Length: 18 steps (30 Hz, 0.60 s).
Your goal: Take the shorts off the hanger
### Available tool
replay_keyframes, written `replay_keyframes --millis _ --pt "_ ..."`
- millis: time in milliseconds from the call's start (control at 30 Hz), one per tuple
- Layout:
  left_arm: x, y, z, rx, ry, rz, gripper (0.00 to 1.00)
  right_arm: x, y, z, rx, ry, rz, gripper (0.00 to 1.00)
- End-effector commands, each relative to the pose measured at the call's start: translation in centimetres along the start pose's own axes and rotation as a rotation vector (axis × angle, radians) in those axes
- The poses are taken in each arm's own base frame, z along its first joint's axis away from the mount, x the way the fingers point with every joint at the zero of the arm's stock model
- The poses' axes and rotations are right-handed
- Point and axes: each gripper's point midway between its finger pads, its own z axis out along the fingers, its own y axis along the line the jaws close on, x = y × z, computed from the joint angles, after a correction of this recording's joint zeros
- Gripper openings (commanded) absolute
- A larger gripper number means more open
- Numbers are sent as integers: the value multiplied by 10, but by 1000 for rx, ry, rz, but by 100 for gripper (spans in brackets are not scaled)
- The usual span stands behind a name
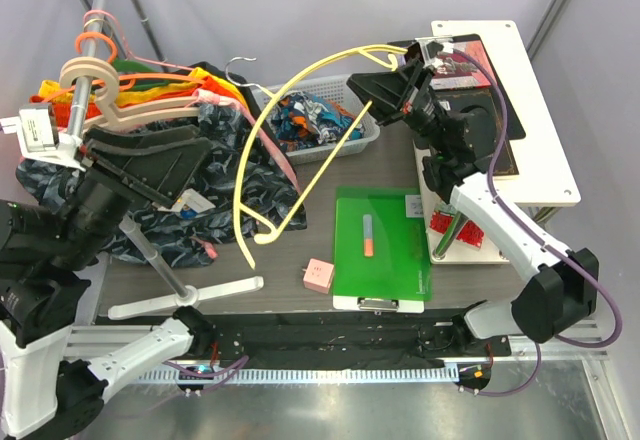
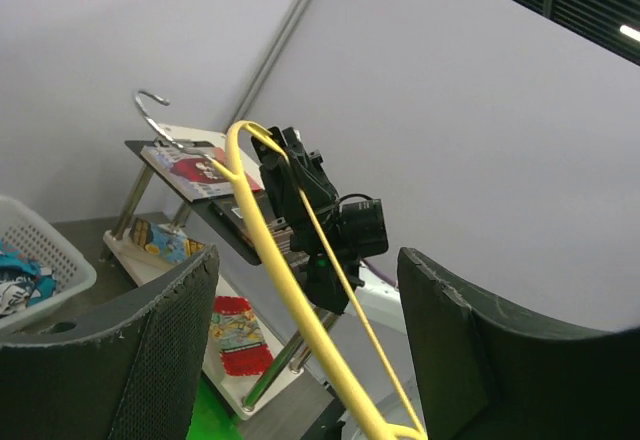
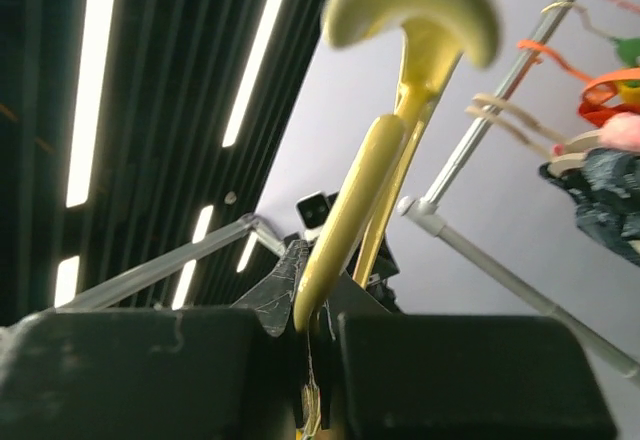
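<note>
Evenly bright scene; ceiling light strips (image 3: 88, 80) glare, and the hanger (image 3: 415, 5) blurs up close.

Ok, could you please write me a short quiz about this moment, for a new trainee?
1. True or false: the shorts lie in the white basket.
2. The right tool is shut on: A the shorts, B the hanger, C nothing.
3. Fill in: the left tool is ____.
Key: 1 true; 2 B; 3 open.
</note>
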Motion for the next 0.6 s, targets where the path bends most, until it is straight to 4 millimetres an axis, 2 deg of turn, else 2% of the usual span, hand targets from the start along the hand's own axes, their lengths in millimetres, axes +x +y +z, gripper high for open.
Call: replay_keyframes --millis 0,100,133,300,400,567 --pt "24 -2 9 39 115 10 71 38 83 -6 -183 150 -53 1" --pt "21 -8 18 53 109 -41 71 42 82 -9 -179 169 -58 1" --pt "25 -8 23 58 121 -56 73 40 76 -11 -173 161 -45 1" --pt "48 -19 50 126 232 -178 75 40 73 -14 -188 163 -45 1" --pt "62 -20 67 148 286 -241 70 40 72 -13 -182 172 -56 1" --pt "62 -20 80 165 272 -256 61 40 62 -10 -148 187 -65 1"
